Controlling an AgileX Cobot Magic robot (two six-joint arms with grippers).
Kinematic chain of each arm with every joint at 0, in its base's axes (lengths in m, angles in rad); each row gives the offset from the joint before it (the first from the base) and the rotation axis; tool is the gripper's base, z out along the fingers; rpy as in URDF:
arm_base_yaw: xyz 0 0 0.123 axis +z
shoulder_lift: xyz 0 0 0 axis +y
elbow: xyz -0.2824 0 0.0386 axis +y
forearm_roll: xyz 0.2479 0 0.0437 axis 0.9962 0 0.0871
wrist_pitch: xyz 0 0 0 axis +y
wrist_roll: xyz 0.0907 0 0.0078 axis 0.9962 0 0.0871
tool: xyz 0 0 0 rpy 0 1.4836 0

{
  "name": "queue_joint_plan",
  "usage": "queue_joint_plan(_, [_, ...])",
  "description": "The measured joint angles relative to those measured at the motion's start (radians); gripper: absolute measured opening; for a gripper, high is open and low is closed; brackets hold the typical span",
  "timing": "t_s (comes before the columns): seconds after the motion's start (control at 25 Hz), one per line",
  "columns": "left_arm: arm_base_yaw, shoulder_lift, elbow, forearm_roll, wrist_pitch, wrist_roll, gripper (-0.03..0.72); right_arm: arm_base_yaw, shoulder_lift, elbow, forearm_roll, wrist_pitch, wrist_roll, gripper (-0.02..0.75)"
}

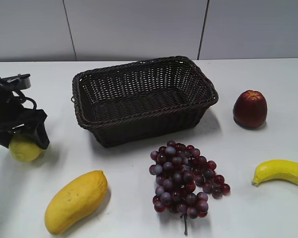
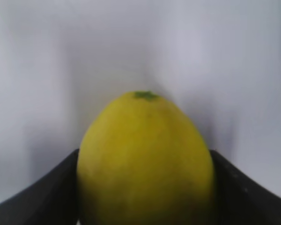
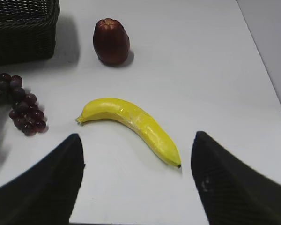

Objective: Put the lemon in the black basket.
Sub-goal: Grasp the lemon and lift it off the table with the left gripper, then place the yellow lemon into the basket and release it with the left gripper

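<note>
White desk (image 1: 268, 208): 1 lemon (image 1: 24, 148) pinched in left claw (image 1: 26, 139), 1 black basket (image 1: 144, 99) w/ nothing inside; right claw (image 3: 138, 187) spread.

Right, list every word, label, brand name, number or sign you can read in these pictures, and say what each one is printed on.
There is none to read in any view.
The dark woven wicker basket, pale yellow-green lemon, orange-yellow mango, purple grape bunch, dark red apple and curved yellow banana carry no sticker or print.
The white table and grey wall panels are unmarked.
</note>
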Motion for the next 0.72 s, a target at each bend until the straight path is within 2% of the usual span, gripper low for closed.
queue_joint_plan(0.16, [0.0,-0.048,-0.134,0.003,0.141,-0.009,0.552,0.0,0.0,0.0,0.0,0.0,0.0,0.583])
queue_joint_plan(0.32, [-0.026,-0.116,-0.317,-0.016,0.178,-0.027,0.552,0.0,0.0,0.0,0.0,0.0,0.0,0.583])
queue_joint_plan(0.48, [-0.111,-0.124,-0.444,-0.08,0.109,-0.029,0.552,0.0,0.0,0.0,0.0,0.0,0.0,0.583])
queue_joint_plan(0.72, [-0.264,-0.037,-0.471,-0.126,0.006,-0.03,0.551,0.0,0.0,0.0,0.0,0.0,0.0,0.583])
